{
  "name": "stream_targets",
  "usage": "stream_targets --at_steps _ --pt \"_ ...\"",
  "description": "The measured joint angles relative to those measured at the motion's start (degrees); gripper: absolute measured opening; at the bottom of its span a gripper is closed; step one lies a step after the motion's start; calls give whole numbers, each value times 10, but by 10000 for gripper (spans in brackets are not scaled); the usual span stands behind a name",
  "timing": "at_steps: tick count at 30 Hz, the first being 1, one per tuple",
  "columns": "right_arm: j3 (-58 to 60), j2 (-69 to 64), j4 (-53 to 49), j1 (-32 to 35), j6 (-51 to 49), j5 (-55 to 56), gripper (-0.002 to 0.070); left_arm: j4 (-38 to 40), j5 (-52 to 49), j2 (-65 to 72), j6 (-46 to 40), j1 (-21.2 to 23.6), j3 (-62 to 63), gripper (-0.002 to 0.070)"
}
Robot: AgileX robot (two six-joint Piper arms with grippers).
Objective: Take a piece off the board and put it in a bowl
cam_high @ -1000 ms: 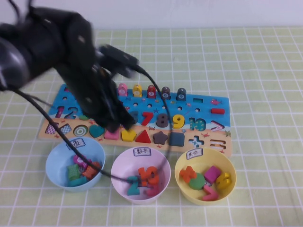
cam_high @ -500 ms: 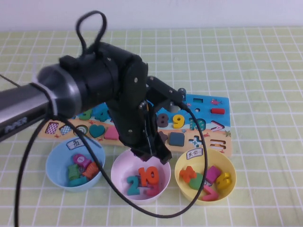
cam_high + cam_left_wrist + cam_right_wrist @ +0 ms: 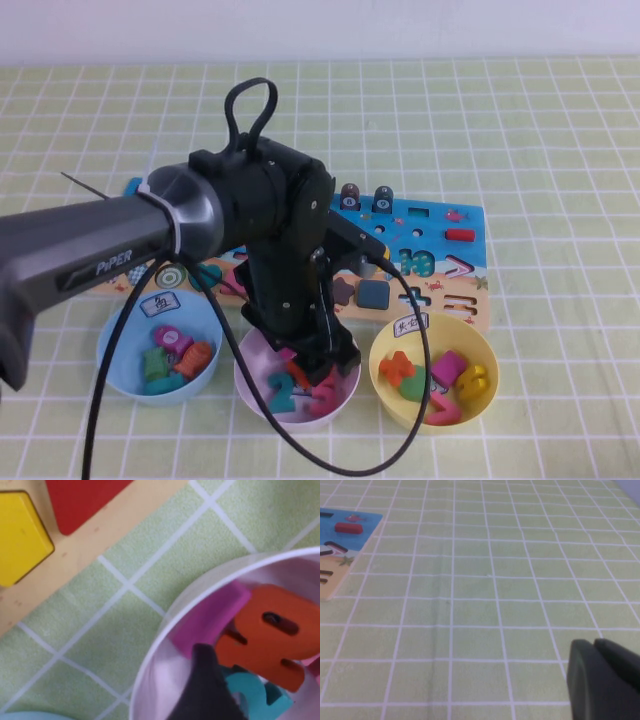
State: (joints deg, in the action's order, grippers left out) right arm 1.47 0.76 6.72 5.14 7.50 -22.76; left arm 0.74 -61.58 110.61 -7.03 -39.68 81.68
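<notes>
My left gripper (image 3: 320, 365) is down inside the pale pink bowl (image 3: 246, 392), in front of the board (image 3: 440, 225). In the left wrist view the magenta piece (image 3: 215, 615) lies tilted against the bowl's rim (image 3: 165, 630), just beyond one dark fingertip (image 3: 205, 690). Nothing sits beside that finger except an orange number (image 3: 270, 630) and a teal 2 (image 3: 255, 695), so the gripper looks open. My right gripper (image 3: 594, 645) is shut and empty over bare cloth; it is out of the high view.
A light blue bowl (image 3: 125, 345) with several pieces stands left of the pink one, a yellow bowl (image 3: 433, 418) with pieces to the right. The left arm and its cable cover the board's middle. A green checked cloth (image 3: 560, 130) covers the table.
The left arm has swung from the board's left part toward me and lowered its gripper into the pink bowl. The magenta piece now rests in the bowl.
</notes>
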Motion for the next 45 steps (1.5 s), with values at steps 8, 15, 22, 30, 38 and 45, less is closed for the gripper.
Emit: stream_targets --at_steps 8,15,22,30,38,45 --pt "0 0 0 0 0 0 -17 -40 48 -78 50 -1 -1 326" --pt "0 0 0 0 0 0 -17 -69 123 -258 51 -3 -48 45" --pt "0 0 0 0 0 0 -17 -54 216 -481 64 -11 -246 1" --pt "0 0 0 0 0 0 -17 -53 294 -697 125 -11 -429 -1" --pt "0 0 0 0 0 0 -17 -48 288 -753 128 -11 -481 -1" --pt "0 0 0 0 0 0 -17 -26 278 -753 128 -12 -481 -1"
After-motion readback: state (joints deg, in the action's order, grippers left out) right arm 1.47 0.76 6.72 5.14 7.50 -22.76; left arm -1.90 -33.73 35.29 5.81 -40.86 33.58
